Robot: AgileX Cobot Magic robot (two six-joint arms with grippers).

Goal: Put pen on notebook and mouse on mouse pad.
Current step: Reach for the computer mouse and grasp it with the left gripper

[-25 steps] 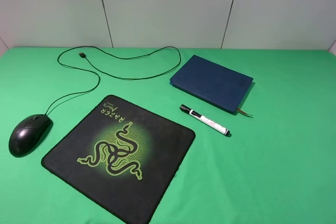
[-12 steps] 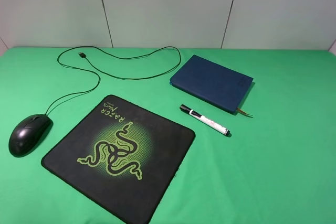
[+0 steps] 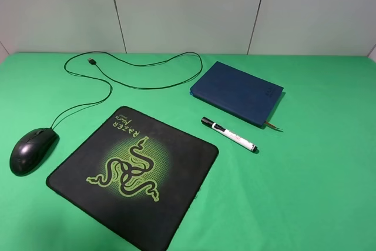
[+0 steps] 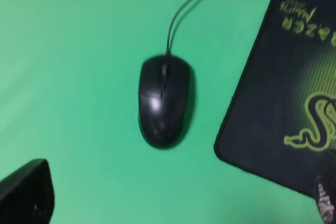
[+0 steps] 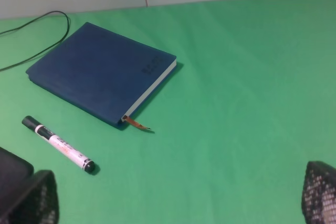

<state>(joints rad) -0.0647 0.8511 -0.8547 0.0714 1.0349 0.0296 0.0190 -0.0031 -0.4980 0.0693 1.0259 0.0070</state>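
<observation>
Pen [image 3: 229, 134] lay on the green cloth [image 3: 317, 192] just beside notebook [image 3: 235, 92], not on it. Mouse [image 3: 32, 150] sat just off mouse pad [image 3: 135, 171]. Nothing had shifted in the last second, so neither placement had started. Left gripper [image 4: 176, 195] and right gripper [image 5: 176, 195] hung wide open, empty. Cable [image 3: 141, 63] looped behind the pad and could drag.
</observation>
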